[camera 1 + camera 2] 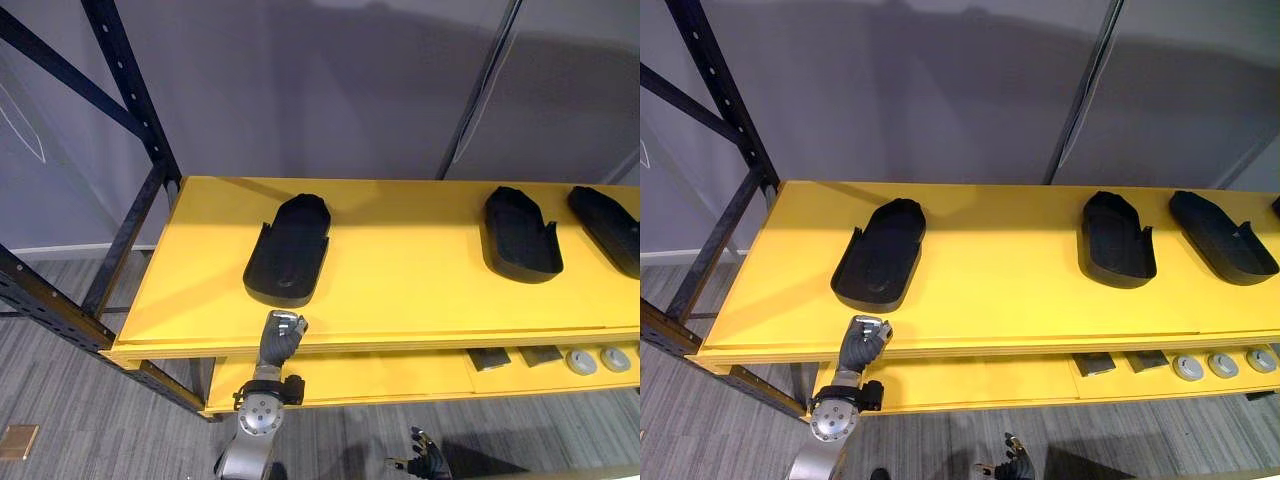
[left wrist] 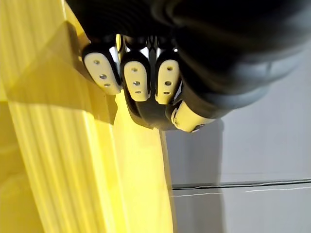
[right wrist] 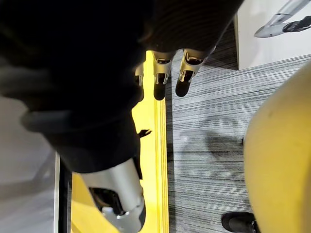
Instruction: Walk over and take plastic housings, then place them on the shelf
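Three black plastic housings lie on the yellow shelf (image 1: 400, 290): the left housing (image 1: 289, 250), the middle housing (image 1: 520, 235) and the right housing (image 1: 610, 230). The left hand (image 1: 282, 335) is at the shelf's near edge, just before the left housing, fingers curled and holding nothing. The right hand (image 1: 425, 462) hangs low, fingers relaxed and empty.
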Robot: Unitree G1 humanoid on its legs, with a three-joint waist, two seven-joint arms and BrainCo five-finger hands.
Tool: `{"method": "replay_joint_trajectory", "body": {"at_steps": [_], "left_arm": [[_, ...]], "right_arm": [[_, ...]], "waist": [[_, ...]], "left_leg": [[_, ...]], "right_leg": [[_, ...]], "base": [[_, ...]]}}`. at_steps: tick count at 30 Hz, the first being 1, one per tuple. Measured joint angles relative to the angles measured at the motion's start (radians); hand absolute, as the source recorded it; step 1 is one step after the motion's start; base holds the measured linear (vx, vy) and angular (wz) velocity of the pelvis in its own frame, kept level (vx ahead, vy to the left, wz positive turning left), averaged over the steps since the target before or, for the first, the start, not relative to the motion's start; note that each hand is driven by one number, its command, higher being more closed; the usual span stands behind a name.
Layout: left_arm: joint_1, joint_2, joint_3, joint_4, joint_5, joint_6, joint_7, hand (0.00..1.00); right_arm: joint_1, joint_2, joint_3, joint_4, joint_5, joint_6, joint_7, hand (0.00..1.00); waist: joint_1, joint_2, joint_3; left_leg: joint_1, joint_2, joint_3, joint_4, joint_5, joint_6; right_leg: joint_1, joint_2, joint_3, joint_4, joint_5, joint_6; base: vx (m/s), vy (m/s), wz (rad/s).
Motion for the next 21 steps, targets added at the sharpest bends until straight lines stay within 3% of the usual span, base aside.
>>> {"method": "replay_joint_trajectory", "body": {"at_steps": [6,12,21], "left_arm": [[-0.075,0.0,0.003,0.064,0.015,0.009,0.004,1.0],[-0.168,0.0,0.002,0.146,0.015,0.014,0.008,1.0],[-0.283,0.011,0.007,0.264,0.014,0.025,0.021,1.0]], "right_arm": [[-0.002,0.001,0.0,0.001,0.0,0.003,0.0,0.0],[-0.017,0.001,0.0,0.015,-0.001,0.005,0.001,0.0],[-0.052,-0.001,-0.001,0.06,-0.018,0.006,0.007,0.0]], "waist": [[-0.001,-0.001,-0.01],[-0.01,-0.005,-0.017],[-0.046,-0.007,-0.016]], "left_leg": [[-0.006,-0.002,0.024,0.0,-0.007,-0.001],[-0.008,-0.011,0.025,0.001,-0.009,-0.001],[-0.006,-0.002,0.031,0.0,-0.007,-0.003]], "right_leg": [[-0.015,-0.003,0.021,-0.018,-0.004,0.017],[-0.007,-0.008,0.021,-0.02,0.003,0.009],[-0.01,0.001,0.024,-0.017,0.007,0.006]], "base": [[-0.03,0.026,-0.1],[0.05,0.014,0.0],[-0.03,-0.003,-0.02]]}}
